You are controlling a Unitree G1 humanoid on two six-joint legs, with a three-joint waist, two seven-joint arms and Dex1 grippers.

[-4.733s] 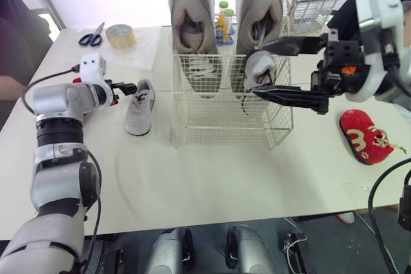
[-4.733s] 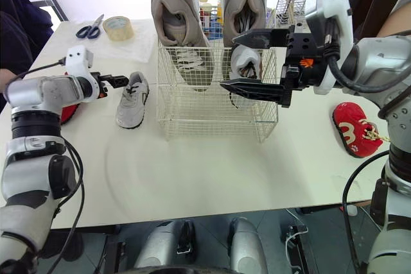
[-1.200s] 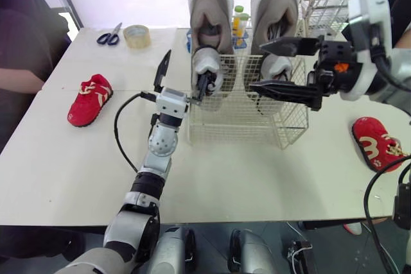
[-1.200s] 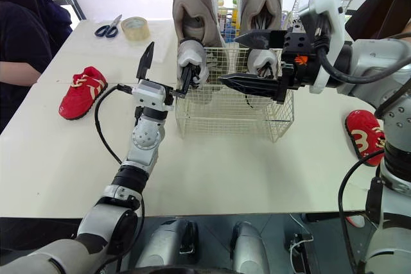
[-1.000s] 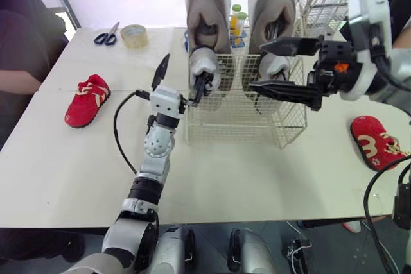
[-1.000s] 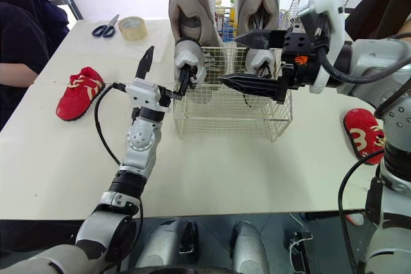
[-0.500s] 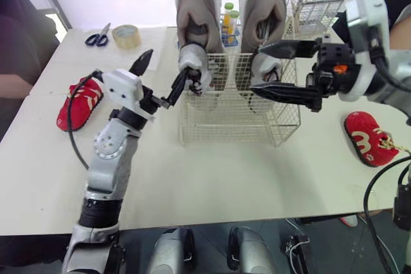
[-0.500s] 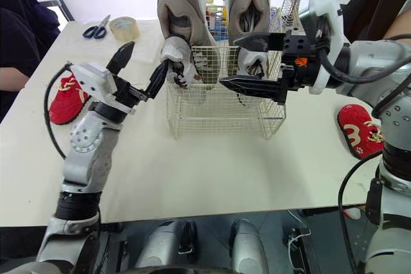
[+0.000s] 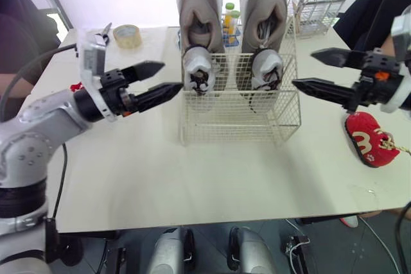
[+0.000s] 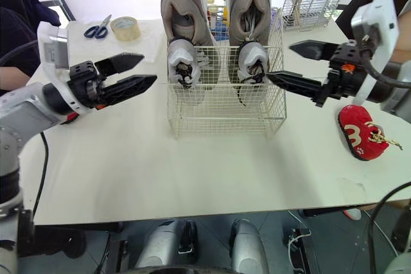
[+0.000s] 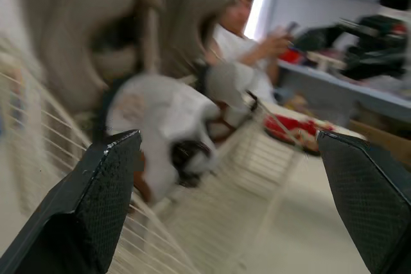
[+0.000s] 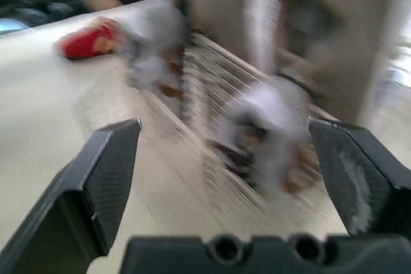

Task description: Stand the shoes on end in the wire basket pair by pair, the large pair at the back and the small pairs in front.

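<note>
Left fingers (image 9: 144, 68) and right fingers (image 9: 324, 90) are hovering released, empty; the right ones should be straddling the midsection of the red shoe (image 9: 367, 138) lying near them.

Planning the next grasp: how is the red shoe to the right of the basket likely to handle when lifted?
The red shoe looks small and padded, so it is probably light and somewhat squashy. Its lace trails loose beside it, so it may dangle and snag on the basket wires.
</note>
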